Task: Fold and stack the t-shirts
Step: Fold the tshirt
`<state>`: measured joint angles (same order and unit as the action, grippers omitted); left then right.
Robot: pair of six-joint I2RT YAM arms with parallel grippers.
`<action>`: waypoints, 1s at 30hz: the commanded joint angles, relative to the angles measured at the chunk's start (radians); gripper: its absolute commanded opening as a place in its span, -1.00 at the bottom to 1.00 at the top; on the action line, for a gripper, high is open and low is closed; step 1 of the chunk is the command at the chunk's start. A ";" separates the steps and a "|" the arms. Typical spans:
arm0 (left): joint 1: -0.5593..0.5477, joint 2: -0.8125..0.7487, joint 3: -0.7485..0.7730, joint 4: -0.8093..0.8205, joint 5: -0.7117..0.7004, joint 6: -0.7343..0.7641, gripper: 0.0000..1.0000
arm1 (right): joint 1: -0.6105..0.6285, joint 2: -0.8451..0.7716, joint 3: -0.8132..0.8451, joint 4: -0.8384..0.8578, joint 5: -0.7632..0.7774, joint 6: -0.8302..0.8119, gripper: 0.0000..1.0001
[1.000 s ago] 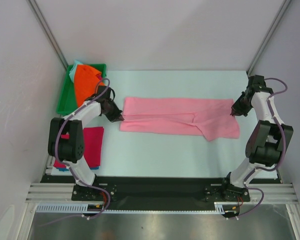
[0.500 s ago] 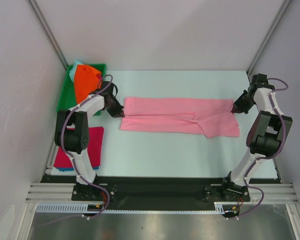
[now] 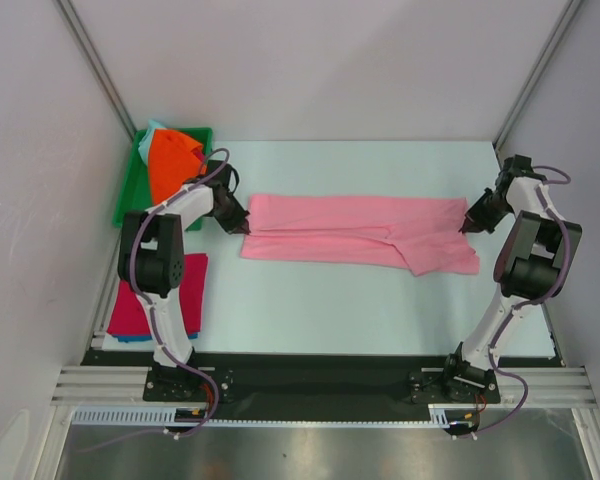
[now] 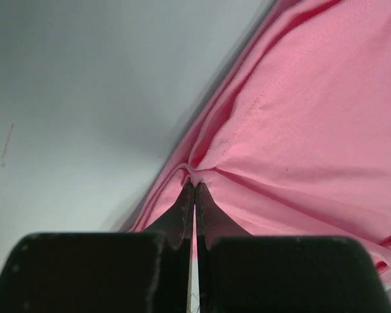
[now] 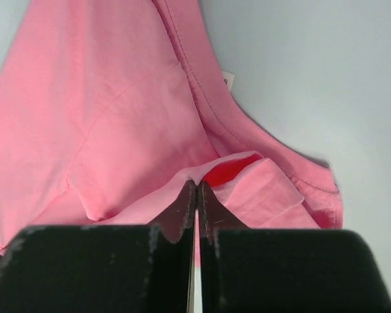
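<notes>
A pink t-shirt [image 3: 360, 232] lies folded lengthwise into a long strip across the middle of the table. My left gripper [image 3: 242, 226] is shut on the shirt's left end; in the left wrist view the closed fingertips pinch a fold of pink cloth [image 4: 194, 186]. My right gripper [image 3: 467, 226] is shut on the shirt's right end; in the right wrist view the fingertips pinch a pink edge [image 5: 197, 184] by the sleeve. A folded magenta shirt [image 3: 170, 295] lies on a blue one at the left front.
A green tray [image 3: 130, 195] at the back left holds an orange shirt [image 3: 168, 165] and a teal one. White walls and metal posts enclose the table. The black rail with the arm bases runs along the near edge.
Both grippers stay shut on the shirt's ends. The left gripper has shifted slightly back, and both arms' elbows have swung farther back. The shirt has hardly moved.
</notes>
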<state>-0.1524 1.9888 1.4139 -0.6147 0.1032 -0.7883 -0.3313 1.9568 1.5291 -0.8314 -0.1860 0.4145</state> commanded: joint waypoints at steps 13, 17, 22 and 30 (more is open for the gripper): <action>-0.007 -0.100 0.149 -0.088 -0.214 0.175 0.14 | -0.025 0.062 0.258 -0.014 0.029 -0.075 -0.25; -0.044 -0.241 0.031 -0.030 -0.177 0.199 0.19 | 0.024 -0.050 0.195 0.001 0.028 -0.072 -0.06; -0.128 -0.312 -0.136 0.124 -0.019 0.205 0.01 | 0.232 -0.173 -0.027 0.138 -0.069 0.001 -0.06; -0.162 -0.156 -0.075 0.170 0.072 0.233 -0.20 | 0.466 -0.202 -0.201 0.281 0.011 0.000 -0.66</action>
<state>-0.3271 1.7828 1.2690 -0.4690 0.1432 -0.6037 0.1310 1.7729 1.3449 -0.6262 -0.2039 0.4118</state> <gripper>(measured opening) 0.410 0.193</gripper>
